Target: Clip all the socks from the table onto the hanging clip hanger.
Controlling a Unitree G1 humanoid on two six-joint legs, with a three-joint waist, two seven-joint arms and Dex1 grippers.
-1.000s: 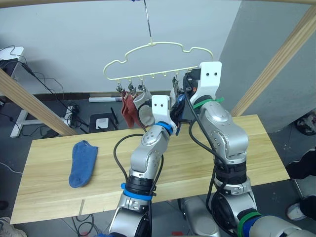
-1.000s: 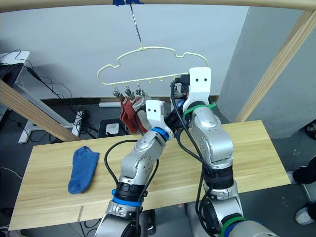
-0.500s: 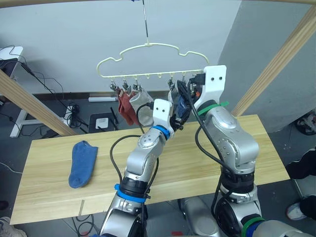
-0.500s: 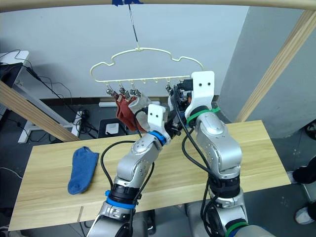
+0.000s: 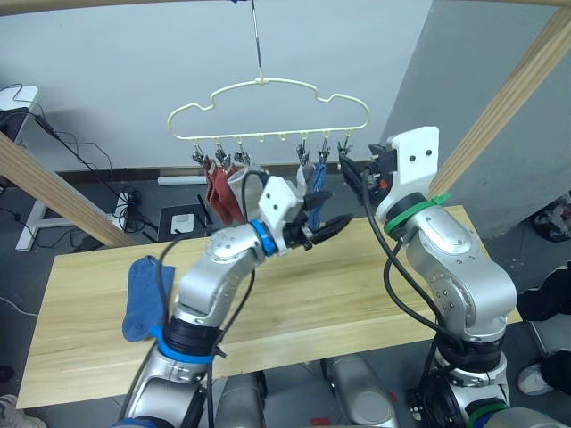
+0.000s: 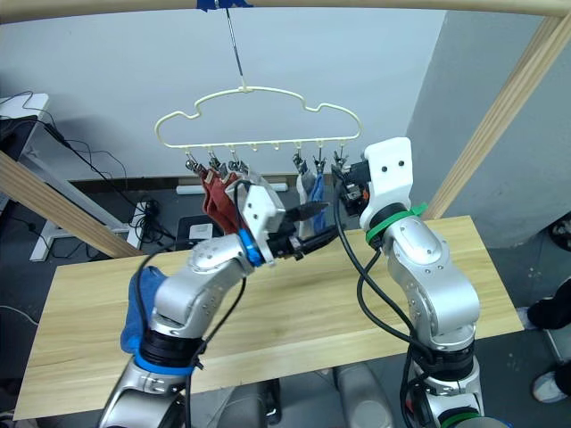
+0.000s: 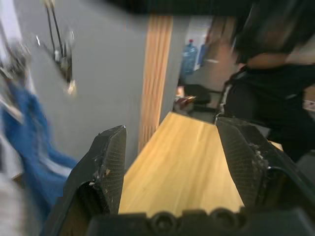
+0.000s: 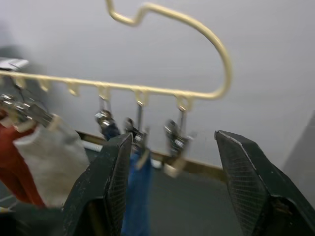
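Note:
The pale yellow-green clip hanger (image 5: pixel 268 85) hangs from the top bar. Clipped to it are two red socks (image 5: pixel 217 192), two grey socks (image 5: pixel 243 176) and a blue sock (image 5: pixel 318 183); its right-end clip (image 8: pixel 174 140) holds nothing. Another blue sock (image 5: pixel 136 299) lies on the table (image 5: pixel 357 294) at the left, partly behind my left arm. My left gripper (image 5: pixel 332 212) is open below the hung blue sock, holding nothing. At the hanger's right end, just clear of it, my right gripper (image 8: pixel 172 147) is open and holds nothing.
Slanted wooden frame poles stand at the left (image 5: pixel 53 187) and right (image 5: pixel 500 116). A person in black (image 7: pixel 275 73) sits past the table's right end. Cables and a power strip (image 5: pixel 134 201) lie on the floor behind.
Both grippers have opened and drawn back from the hanger, the left one upward, the right one to the right. The blue sock now hangs free from its clip. The hanger has swung left.

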